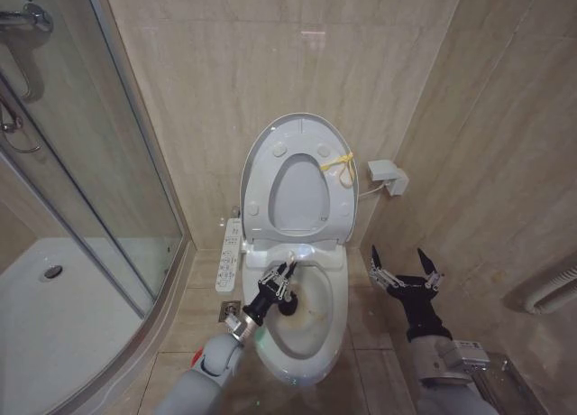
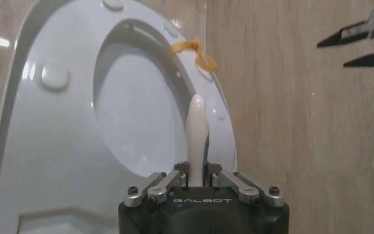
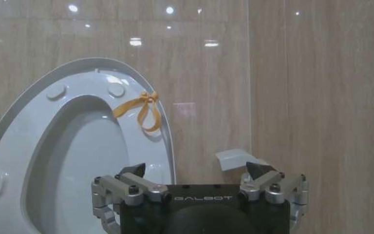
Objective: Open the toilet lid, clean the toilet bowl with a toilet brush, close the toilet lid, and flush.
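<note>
1. head view: the toilet lid (image 1: 297, 176) is seen raised upright against the beige tiled wall, with the ring seat (image 1: 261, 185) folded up against it and a yellow tie (image 1: 338, 165) at its right edge. the toilet bowl (image 1: 311, 329) lies open below, and a long white button panel (image 1: 230, 255) is fixed along its left side. the left pincer (image 1: 281, 275) is held over the rear of the bowl, closed on the toilet brush (image 1: 290, 263), whose white handle points up toward the lid; the dark head is seen just below the pincer, inside the bowl. the right pincer (image 1: 406, 269) is held to the right of the bowl, above the floor and near the side wall, its two dark fingers spread wide with nothing between them. a glass shower screen (image 1: 99, 162) and a white shower tray (image 1: 54, 307) are seen at the left.

2. left wrist view: the left pincer (image 2: 196, 179) is seen clamped on the white brush handle (image 2: 196, 131), which stands in front of the raised lid (image 2: 57, 146). the yellow tie (image 2: 194, 52) is seen on the lid's edge. the dark fingertips of the right pincer (image 2: 359, 46) are seen far off against the wall.

3. right wrist view: the right pincer (image 3: 196, 171) is seen open and empty, facing the raised lid (image 3: 64, 161) and its yellow tie (image 3: 144, 109). a small white wall fitting (image 3: 235, 158) is seen beyond it.
</note>
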### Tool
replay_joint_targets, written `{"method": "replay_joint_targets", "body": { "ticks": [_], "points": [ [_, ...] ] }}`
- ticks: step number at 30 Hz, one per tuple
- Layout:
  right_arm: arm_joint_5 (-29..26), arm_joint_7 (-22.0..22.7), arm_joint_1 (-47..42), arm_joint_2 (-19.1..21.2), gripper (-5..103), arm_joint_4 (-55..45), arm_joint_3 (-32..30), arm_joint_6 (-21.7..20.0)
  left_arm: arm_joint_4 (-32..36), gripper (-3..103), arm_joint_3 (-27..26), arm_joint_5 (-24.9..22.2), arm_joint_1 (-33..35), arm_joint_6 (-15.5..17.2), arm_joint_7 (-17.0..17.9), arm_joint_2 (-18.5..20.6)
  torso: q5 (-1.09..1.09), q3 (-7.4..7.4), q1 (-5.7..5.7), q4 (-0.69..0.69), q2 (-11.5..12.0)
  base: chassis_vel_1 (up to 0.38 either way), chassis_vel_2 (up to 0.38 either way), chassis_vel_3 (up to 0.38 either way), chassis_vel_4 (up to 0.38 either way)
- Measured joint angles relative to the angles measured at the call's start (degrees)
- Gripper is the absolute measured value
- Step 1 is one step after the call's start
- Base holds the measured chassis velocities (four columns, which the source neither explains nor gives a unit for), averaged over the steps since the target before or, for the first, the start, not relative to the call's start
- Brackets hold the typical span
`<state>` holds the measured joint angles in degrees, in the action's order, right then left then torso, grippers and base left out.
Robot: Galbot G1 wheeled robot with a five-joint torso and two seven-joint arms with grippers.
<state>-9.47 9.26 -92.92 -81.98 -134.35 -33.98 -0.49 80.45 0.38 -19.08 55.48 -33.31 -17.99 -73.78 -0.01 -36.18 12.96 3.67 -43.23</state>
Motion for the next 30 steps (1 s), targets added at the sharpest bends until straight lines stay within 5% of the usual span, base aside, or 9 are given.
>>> {"method": "replay_joint_targets", "body": {
  "ticks": [13,30],
  "points": [
    [0.0,0.0,0.0,0.0,100,0.0,0.0,0.0,12.9,18,-6.3,-1.0,9.7,4.4,3.2,5.5,-0.01,0.01,0.0,0.0,0.0,0.0,0.0,0.0,0.0],
    [0.0,0.0,0.0,0.0,100,0.0,0.0,0.0,32.2,18,-14.5,-0.9,22.0,5.4,4.9,9.2,0.0,0.01,0.0,-0.01,0.0,0.0,0.0,0.0,0.0]
  ]
}}
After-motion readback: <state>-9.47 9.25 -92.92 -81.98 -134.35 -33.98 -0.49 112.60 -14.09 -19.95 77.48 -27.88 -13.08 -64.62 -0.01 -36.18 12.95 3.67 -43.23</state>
